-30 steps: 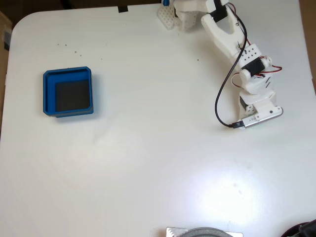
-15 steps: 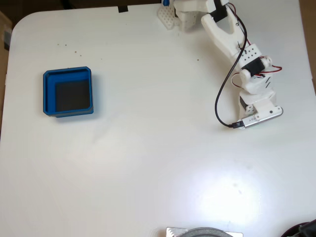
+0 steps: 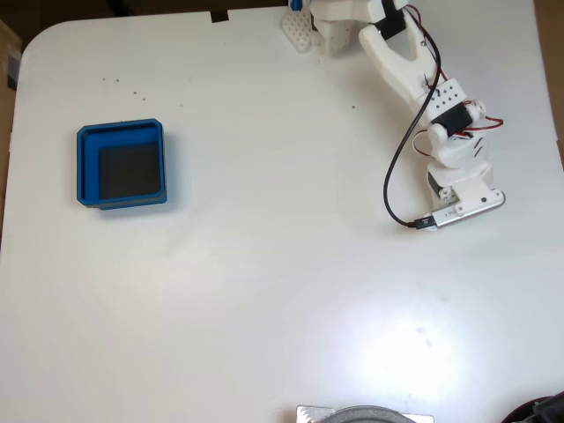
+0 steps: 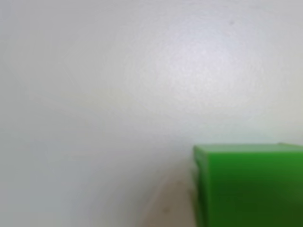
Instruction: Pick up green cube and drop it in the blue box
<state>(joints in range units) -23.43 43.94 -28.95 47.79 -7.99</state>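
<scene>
Arm: I see my white arm (image 3: 414,70) reaching from the far edge of the bench (image 3: 282,291) down its right side in the fixed view, folded low over the surface, with a black cable looping off to its left.

Fingers: from the fixed view the wrist and its camera bar cover the fingers, and the other view shows none of them, so I cannot tell whether they stand wide, narrow or closed on something.

Green cube: the green cube (image 4: 248,187) sits large and blurred in the lower right corner of the other view, very close to that lens, against plain white bench. I cannot pick it out in the fixed view; I judge it lies under the wrist, hidden there.

Blue box: the blue box (image 3: 86,167) rests on the left side of the bench in the fixed view, well apart from the arm, its dark floor bare.

Step in hand: I take this as the grasp at the cube, with nothing yet carried across.

Doing it well: I would centre the cube between the fingers before closing, since it sits off to one corner of the close view; close squarely on two flat faces, lift straight, then swing left and release only when over the dark floor.

Risk: an off-centre pinch could flick the cube away across the smooth top.
</scene>
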